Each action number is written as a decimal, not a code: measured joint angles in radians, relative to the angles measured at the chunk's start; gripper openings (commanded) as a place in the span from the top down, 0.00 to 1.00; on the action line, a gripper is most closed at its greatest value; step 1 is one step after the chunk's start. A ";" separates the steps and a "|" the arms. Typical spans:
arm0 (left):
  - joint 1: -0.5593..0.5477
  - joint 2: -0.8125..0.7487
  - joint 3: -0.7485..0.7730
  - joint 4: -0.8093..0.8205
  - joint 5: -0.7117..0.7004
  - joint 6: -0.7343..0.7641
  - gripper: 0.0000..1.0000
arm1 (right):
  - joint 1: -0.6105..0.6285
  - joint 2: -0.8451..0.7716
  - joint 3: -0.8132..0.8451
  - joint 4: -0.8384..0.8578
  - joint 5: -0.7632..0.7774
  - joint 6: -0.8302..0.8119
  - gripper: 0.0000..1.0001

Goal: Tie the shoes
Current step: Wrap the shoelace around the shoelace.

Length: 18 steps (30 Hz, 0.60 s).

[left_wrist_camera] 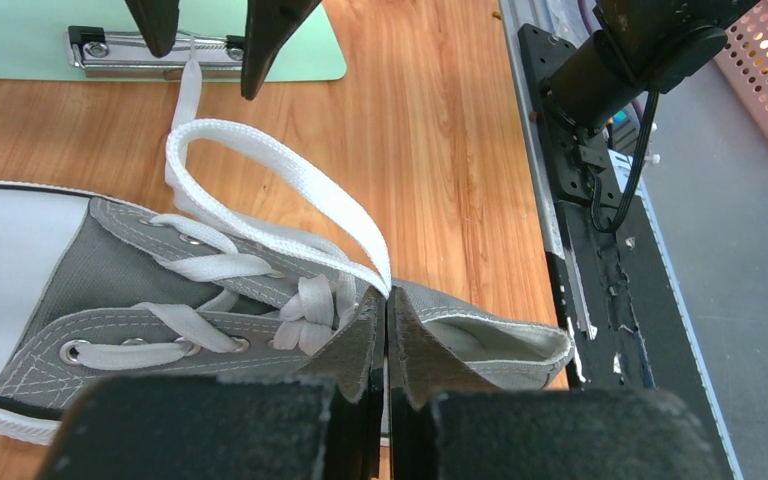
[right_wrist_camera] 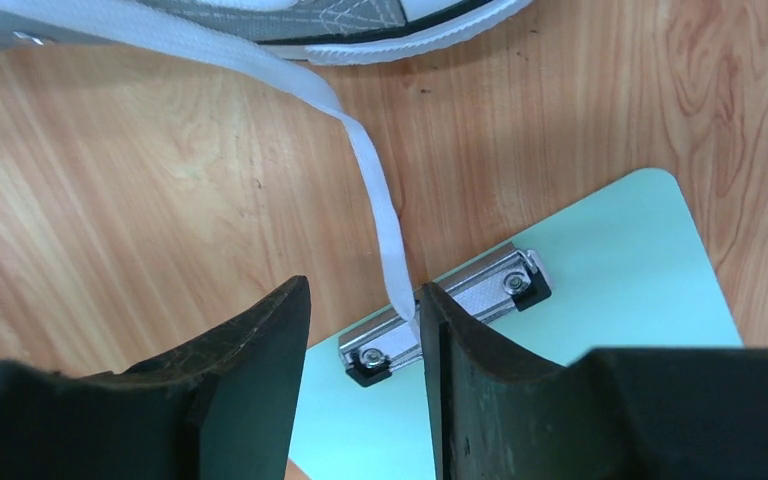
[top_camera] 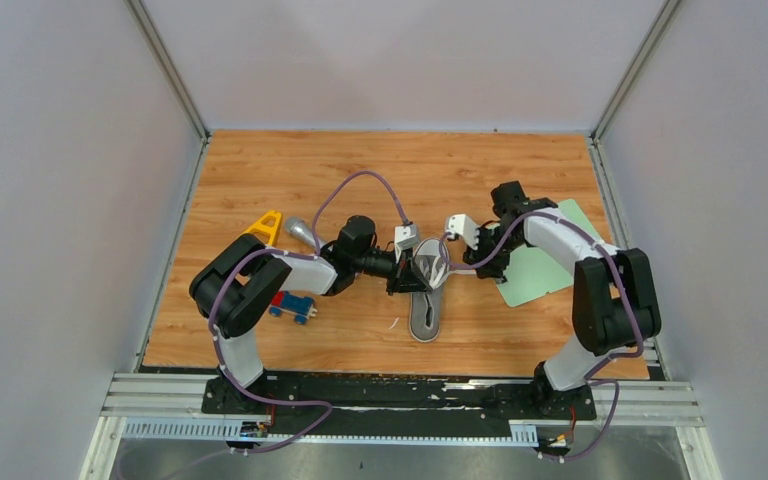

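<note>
- Your shoe point(left_wrist_camera: 110, 270) is grey canvas with white stitching, a white toe cap and a white sole edged in black.
- Its laces point(left_wrist_camera: 260, 170) are white.
- At three o'clock of the shoe you have a mint-green clipboard point(right_wrist_camera: 600, 300) with a silver clip point(right_wrist_camera: 450, 320).
- The table point(top_camera: 360, 170) shows orange-brown wood grain.
- At nine o'clock you'll see a blue-and-red toy point(top_camera: 291, 305) and a yellow piece point(top_camera: 265, 226).

The shoe point(left_wrist_camera: 160, 290) had its toe cut off at the left edge and its heel partly hidden behind the left gripper point(left_wrist_camera: 380, 390). The lace point(right_wrist_camera: 370, 170) had its tip hidden behind a finger point(right_wrist_camera: 490, 390) of the right gripper point(right_wrist_camera: 363, 292). The small things point(top_camera: 293, 306) by the left arm point(top_camera: 250, 290) included a blue-and-red toy and a yellow piece.
</note>
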 measured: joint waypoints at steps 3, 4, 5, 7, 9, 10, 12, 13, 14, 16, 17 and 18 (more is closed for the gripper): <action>0.000 0.000 0.001 0.000 -0.002 0.000 1.00 | 0.024 0.015 -0.025 0.031 0.051 -0.076 0.54; 0.000 0.000 0.001 0.000 -0.002 0.000 1.00 | 0.032 0.016 -0.041 0.047 0.074 -0.108 0.54; 0.000 0.000 0.001 0.000 -0.002 0.000 1.00 | 0.036 0.016 -0.054 0.055 0.092 -0.135 0.54; 0.000 0.000 0.001 0.000 -0.002 0.000 1.00 | 0.043 0.024 -0.071 0.068 0.128 -0.186 0.54; 0.000 0.000 0.002 0.000 -0.002 0.000 1.00 | 0.045 0.044 -0.073 0.082 0.160 -0.225 0.56; 0.000 0.000 0.002 0.000 -0.002 0.000 1.00 | 0.045 0.053 -0.073 0.093 0.169 -0.241 0.60; 0.000 0.000 0.002 -0.001 -0.003 0.000 1.00 | 0.046 0.065 -0.069 0.101 0.184 -0.261 0.70; 0.000 0.000 0.002 -0.001 -0.003 0.000 1.00 | 0.046 0.069 -0.066 0.103 0.192 -0.267 0.75; 0.000 0.000 0.002 -0.001 -0.003 0.000 1.00 | 0.045 0.076 -0.061 0.103 0.197 -0.270 0.79; 0.000 0.000 0.002 -0.001 -0.003 0.000 1.00 | 0.046 0.095 -0.042 0.100 0.211 -0.274 0.91; 0.000 0.000 0.002 -0.002 -0.003 0.000 1.00 | 0.046 0.104 -0.031 0.100 0.216 -0.275 0.97; 0.000 0.000 0.002 -0.002 -0.002 0.000 1.00 | 0.046 0.112 -0.023 0.100 0.220 -0.276 1.00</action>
